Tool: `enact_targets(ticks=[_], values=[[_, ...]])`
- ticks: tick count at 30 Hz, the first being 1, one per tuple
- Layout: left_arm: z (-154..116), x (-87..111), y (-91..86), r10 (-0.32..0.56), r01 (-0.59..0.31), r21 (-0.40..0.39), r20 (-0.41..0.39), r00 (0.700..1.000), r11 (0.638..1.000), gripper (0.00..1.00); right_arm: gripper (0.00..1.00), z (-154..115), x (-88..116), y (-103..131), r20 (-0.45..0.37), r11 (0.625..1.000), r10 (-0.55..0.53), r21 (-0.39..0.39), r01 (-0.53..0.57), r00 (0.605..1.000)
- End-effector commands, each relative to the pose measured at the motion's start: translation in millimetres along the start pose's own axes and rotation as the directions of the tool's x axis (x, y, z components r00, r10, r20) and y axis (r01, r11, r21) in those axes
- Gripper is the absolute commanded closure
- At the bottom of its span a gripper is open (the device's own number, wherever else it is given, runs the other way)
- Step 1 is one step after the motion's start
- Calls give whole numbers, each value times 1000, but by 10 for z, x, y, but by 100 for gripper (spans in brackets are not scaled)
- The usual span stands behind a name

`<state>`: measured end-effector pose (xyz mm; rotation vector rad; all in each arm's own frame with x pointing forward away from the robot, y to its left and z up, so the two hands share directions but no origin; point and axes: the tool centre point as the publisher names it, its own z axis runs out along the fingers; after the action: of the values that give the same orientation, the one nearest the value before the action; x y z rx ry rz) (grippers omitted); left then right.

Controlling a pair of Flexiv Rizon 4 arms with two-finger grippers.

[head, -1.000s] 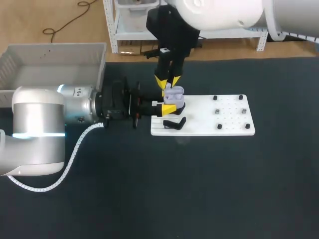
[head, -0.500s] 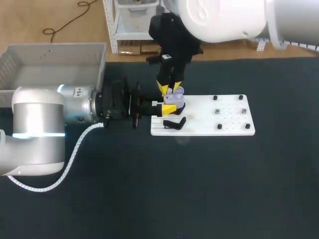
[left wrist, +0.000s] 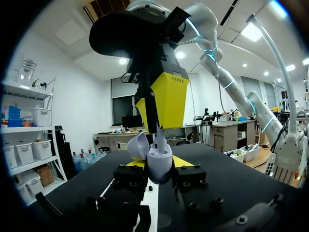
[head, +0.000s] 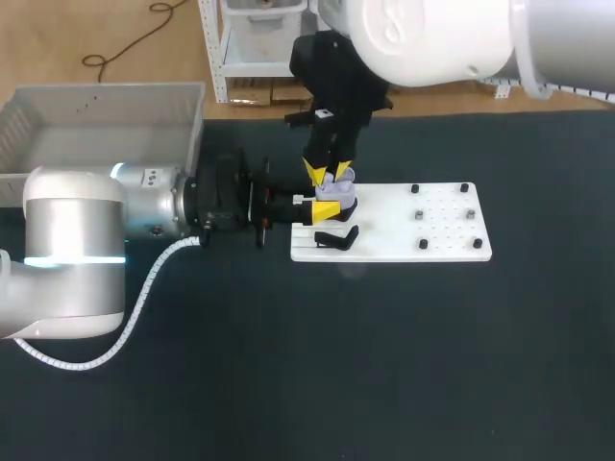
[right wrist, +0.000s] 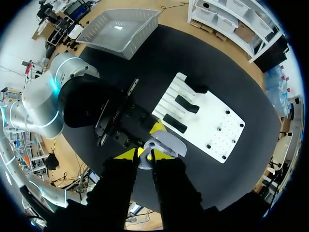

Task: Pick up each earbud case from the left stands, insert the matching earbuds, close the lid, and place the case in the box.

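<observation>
Head view, left jaws: closed from 2 sides on the open lavender plastic earbud case (head: 335, 179), yellow tips (head: 327, 210) on either side of it, held just over the left end of the flat white plastic stand board (head: 423, 252).
Head view, right jaws: narrow, pointed straight down onto the case from above.
Head view, box: grey plastic box (head: 106, 91) at the far left of the black tabletop (head: 384, 365), well apart from the case; no case shows in the part in view.
Left wrist view, case: body (left wrist: 159, 163) upright between the left jaws, round lid (left wrist: 137, 145) tipped open to one side.
Left wrist view, earbud: small pale earbud (left wrist: 158, 137), as it appears, pinched in the right jaws and reaching down into the case mouth.
Right wrist view, case: lavender earbud case (right wrist: 161, 141) directly ahead of the right jaws, lid open, beside the near end of the board (right wrist: 215, 116).
Right wrist view, stands: 3 black stands (right wrist: 186, 104) in a row on the board, none carrying a case.
Progress, done: 1 case is off its stand, held level and opened.
Progress, in hand: judged to be earbud insertion; whether another earbud is already seated cannot be told.
Progress, left: finish inserting, close the lid, carry the case across to the box.
</observation>
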<state>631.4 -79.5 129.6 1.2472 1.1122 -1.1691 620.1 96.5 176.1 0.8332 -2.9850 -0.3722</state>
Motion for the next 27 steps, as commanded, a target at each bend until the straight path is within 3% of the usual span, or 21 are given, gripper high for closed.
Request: enact_targets(ticks=[1, 27], values=[[2, 6, -11, 2, -2, -4, 1, 1000, 1000, 100, 100, 6, -16, -19, -4, 1000, 1, -3, -1, 1000], [2, 6, -11, 2, -2, -4, 1, 1000, 1000, 100, 100, 57, -68, -68, -20, 1000, 5, -19, -5, 1000]])
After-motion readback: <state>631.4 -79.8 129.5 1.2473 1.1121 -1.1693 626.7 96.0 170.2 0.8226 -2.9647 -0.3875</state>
